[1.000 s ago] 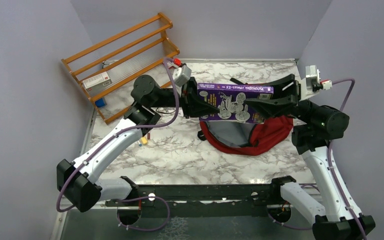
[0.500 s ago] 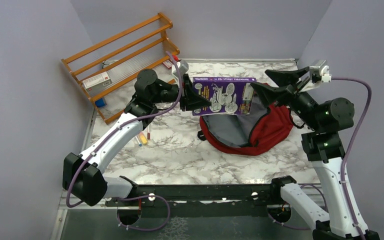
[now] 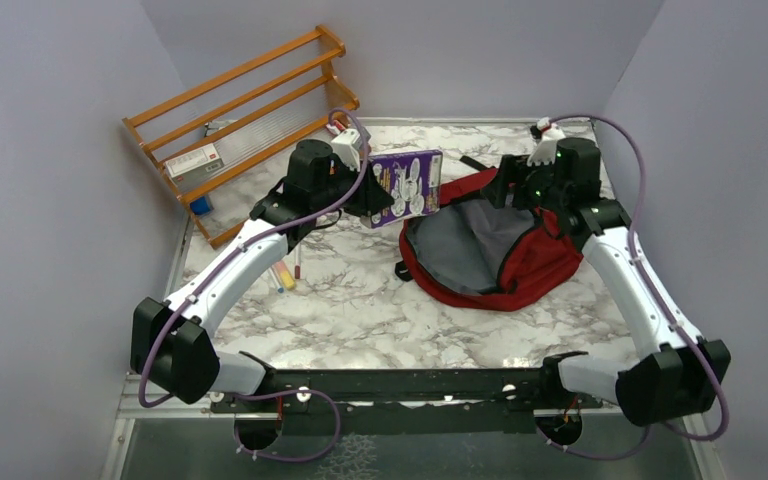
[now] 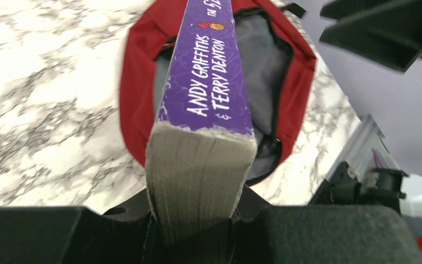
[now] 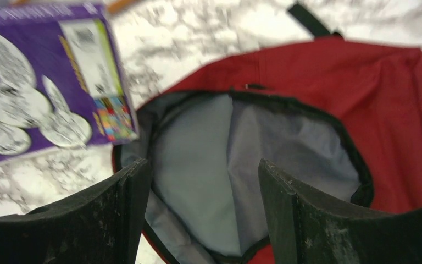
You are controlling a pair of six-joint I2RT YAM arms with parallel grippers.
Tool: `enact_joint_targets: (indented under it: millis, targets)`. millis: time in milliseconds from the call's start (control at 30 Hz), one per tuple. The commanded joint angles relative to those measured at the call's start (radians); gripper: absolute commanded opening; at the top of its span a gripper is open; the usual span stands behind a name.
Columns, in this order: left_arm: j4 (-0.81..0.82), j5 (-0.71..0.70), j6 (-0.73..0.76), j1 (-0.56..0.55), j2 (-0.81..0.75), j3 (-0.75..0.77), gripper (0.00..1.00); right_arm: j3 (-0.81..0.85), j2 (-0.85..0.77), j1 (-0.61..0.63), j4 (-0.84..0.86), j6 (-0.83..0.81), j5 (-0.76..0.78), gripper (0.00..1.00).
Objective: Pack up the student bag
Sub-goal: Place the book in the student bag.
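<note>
The student bag (image 3: 535,262) is a dark red backpack lying open on the marble table, its grey lining (image 3: 460,235) showing. My left gripper (image 3: 368,195) is shut on a thick purple book (image 3: 407,186) and holds it in the air just left of the bag's mouth. In the left wrist view the book's spine (image 4: 211,77) points over the open bag (image 4: 137,93), with the gripper (image 4: 198,220) clamped on its page end. My right gripper (image 3: 505,190) is open and empty above the bag's far rim. In the right wrist view, that gripper (image 5: 203,187) looks down at the lining (image 5: 242,159), with the book (image 5: 44,82) at left.
A wooden rack (image 3: 245,120) leans at the back left with a small box (image 3: 192,162) on it. Some pens (image 3: 285,272) lie on the table left of the bag. Grey walls close in on both sides and at the back.
My right gripper let go of the book, swung back and came down over the bag's far rim. My left gripper drew the book to the left and lower.
</note>
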Motion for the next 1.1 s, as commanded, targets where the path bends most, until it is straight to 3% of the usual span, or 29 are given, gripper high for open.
enact_joint_targets:
  millis: [0, 367, 700, 800, 1067]
  targets:
    - [0.010, -0.189, -0.047, 0.010, -0.028, -0.003, 0.00, -0.015, 0.090, 0.046, -0.098, -0.043, 0.060, 0.77]
    - [0.019, -0.201, -0.061, 0.014, -0.031, -0.033, 0.00, 0.017, 0.364, 0.324, -0.177, -0.153, 0.585, 0.80]
    - [0.009, -0.174, -0.044, 0.024, -0.013, -0.028, 0.00, -0.025, 0.508, 0.379, -0.183, -0.190, 0.844, 0.78]
    - [0.014, -0.172, -0.042, 0.025, -0.008, -0.030, 0.00, -0.038, 0.521, 0.381, -0.159, -0.190, 0.874, 0.71]
    - [0.024, -0.148, -0.056, 0.032, 0.009, -0.021, 0.00, -0.017, 0.505, 0.381, -0.144, -0.167, 0.827, 0.36]
